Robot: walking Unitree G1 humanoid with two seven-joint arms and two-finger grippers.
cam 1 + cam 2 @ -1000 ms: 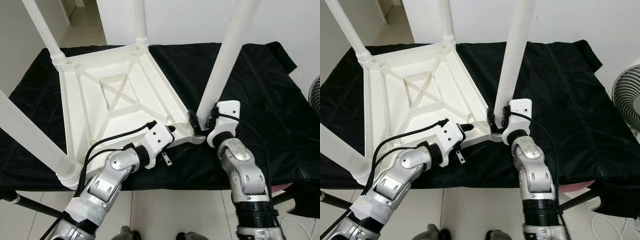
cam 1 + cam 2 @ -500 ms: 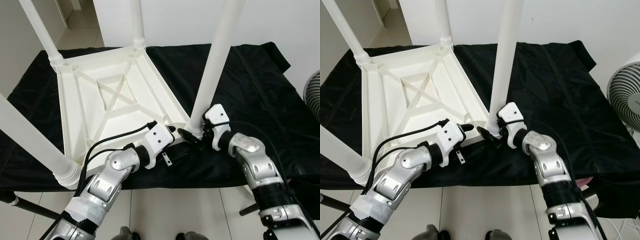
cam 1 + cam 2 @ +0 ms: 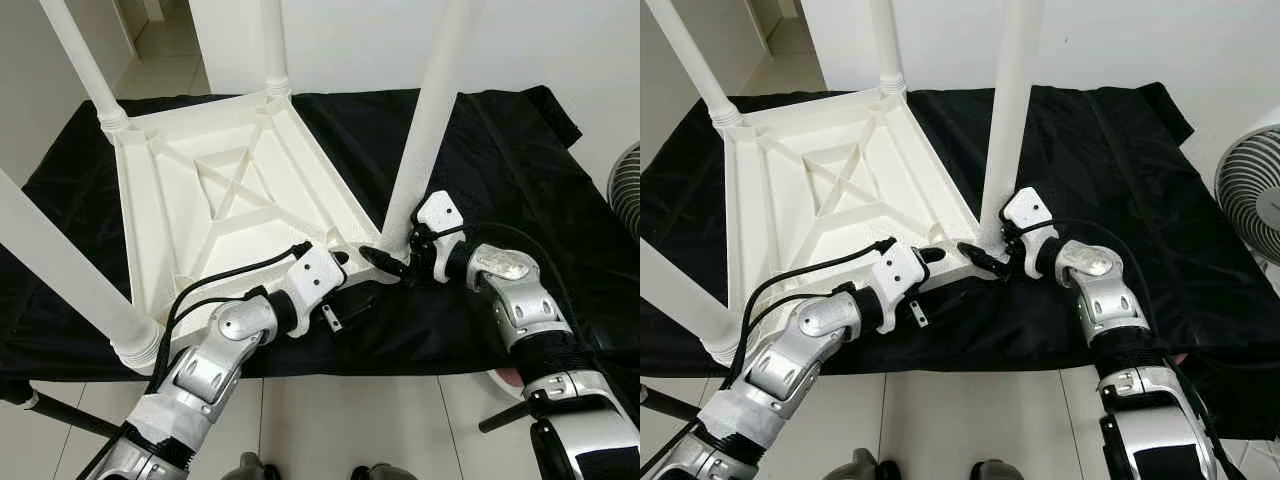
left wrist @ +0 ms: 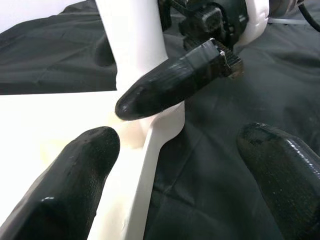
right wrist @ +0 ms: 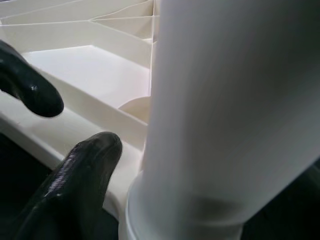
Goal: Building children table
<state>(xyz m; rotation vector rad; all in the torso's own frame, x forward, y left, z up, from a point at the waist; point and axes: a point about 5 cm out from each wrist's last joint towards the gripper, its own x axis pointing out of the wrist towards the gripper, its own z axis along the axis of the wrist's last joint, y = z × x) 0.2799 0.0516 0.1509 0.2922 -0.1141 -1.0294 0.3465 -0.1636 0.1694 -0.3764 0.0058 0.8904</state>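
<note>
A home, by the look of it: plain white walls (image 3: 330,40), a pale tiled floor (image 3: 330,420) running into a doorway passage (image 3: 165,45), a standing fan (image 3: 1252,205) at the edge (a household one), and a black cloth (image 3: 1110,170) covering the surface.

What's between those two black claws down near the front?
The corner of the upturned white table, where its near leg stands; left gripper faces right gripper in the eye views.
</note>
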